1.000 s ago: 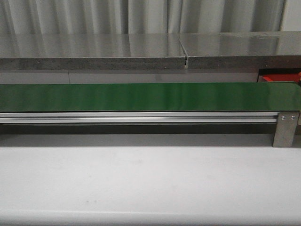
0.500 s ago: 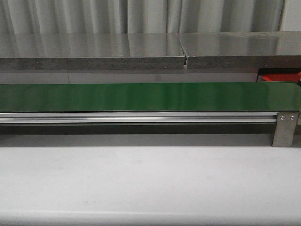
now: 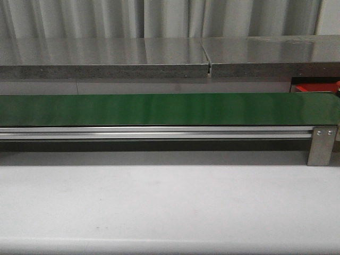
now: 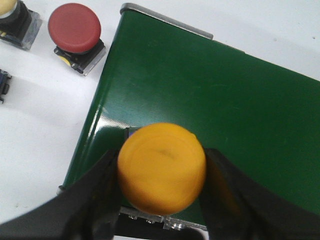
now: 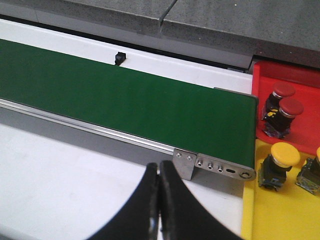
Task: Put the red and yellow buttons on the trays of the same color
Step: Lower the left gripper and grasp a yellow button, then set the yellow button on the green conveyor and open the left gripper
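- Front view: a long dark green conveyor belt (image 3: 170,109) runs from side to side on a silver aluminium rail (image 3: 159,133), with a pale white tabletop (image 3: 170,207) in front of it and a grey stone-look shelf (image 3: 106,56) behind; neither arm shows here
- Left wrist view: the left gripper (image 4: 162,192) has its two black fingers (image 4: 95,195) clamped on either side of a round yellow-orange push button (image 4: 161,167), whose domed cap fills the gap between them
- The held yellow button sits over the end of the green belt, just inside the belt's edge; whether its base touches the belt cannot be told
- Beyond the fingers, off the belt on the white surface, stands a red dome-capped push button with a black and clear base (image 4: 76,37)
- Just beside that red button, at the corner of the view, is a pale yellow-capped button (image 4: 12,17), only partly visible
- Right wrist view: the right gripper (image 5: 160,200) has its black fingers pressed together with nothing between them, over the white tabletop just short of the belt's rail
- Ahead and to one side of these fingers lies a flat red plastic tray (image 5: 300,80) holding two red-capped buttons (image 5: 285,107) close together
- Next to it, nearer the fingers, a flat yellow plastic tray (image 5: 280,210) holds a yellow-capped button (image 5: 280,162) and a second one (image 5: 312,172) cut off by the frame edge
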`<state>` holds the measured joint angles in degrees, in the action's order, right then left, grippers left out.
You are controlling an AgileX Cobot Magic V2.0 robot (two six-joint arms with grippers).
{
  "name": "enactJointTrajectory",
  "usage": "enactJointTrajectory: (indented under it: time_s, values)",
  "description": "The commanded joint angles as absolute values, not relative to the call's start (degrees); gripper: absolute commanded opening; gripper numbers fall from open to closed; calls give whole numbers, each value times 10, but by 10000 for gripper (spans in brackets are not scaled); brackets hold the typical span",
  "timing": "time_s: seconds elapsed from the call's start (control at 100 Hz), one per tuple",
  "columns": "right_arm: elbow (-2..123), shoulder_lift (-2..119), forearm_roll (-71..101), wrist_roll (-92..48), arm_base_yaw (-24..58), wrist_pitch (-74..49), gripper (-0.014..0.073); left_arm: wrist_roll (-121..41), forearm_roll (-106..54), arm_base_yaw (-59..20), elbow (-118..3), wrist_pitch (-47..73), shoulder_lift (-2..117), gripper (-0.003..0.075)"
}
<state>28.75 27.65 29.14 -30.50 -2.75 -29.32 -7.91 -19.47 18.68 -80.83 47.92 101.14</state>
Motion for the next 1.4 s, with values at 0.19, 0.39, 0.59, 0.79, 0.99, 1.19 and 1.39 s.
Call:
enactJointTrajectory:
  time_s: [0.19, 0.39, 0.59, 0.79, 0.99, 1.19, 1.39]
  values:
    - [303, 276, 304, -308, -27, -259, -66, -80, -181, 181, -823, 459, 988, 370]
    - [303, 276, 304, -308, -27, -259, -66, -80, -199, 181, -823, 453, 990, 550]
    - [303, 276, 304, -308, -27, -259, -66, -83, -217, 181, -825, 444, 983, 549]
    - [303, 276, 304, -308, -27, -259, -66, -84, -228, 181, -837, 438, 951, 549]
    - [303, 276, 304, -308, -27, -259, -66, -84, -227, 182, -849, 414, 914, 549]
    - [303, 276, 304, -308, -27, -259, -66, -84, -225, 204, -860, 413, 915, 548]
    - [303, 276, 304, -308, -27, -259, -66, -84, -225, 253, -875, 430, 939, 547]
